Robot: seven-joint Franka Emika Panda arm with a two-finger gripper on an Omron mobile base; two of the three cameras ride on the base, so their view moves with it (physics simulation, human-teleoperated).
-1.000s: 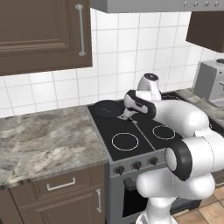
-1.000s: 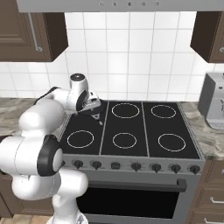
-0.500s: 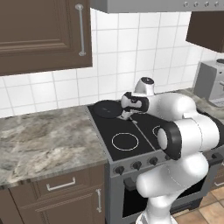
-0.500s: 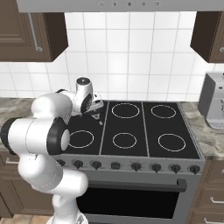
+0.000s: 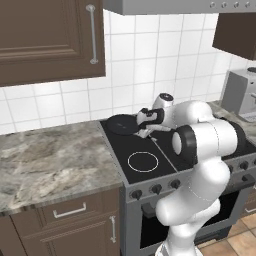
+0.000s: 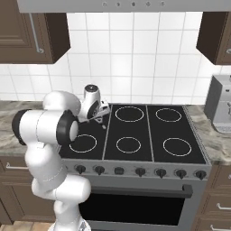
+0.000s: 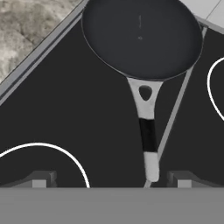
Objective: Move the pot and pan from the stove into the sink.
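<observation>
The black pan [image 7: 142, 37] sits on the stove's [image 5: 150, 172] back left burner, next to the marbled counter, and it also shows in the left base view [image 5: 121, 124]. Its straight handle [image 7: 148, 131] runs from the rim toward my hand. My gripper [image 7: 111, 180] is open well above the glass top. The handle's end shows between the fingertips [image 7: 181, 179], nearer the right one, and nothing is held. From the left base the gripper [image 5: 142, 119] hangs just right of the pan. The pot and the sink are out of view.
The grey marbled counter [image 5: 55, 160] runs left of the stove, with dark cabinets above and below. A steel appliance [image 6: 221, 106] stands on the counter at the right. The other burners [image 6: 177, 146] on the black glass top carry nothing.
My arm has folded in closer to the base, and the hand has dropped lower and nearer to the pan's handle. The pan has not moved.
</observation>
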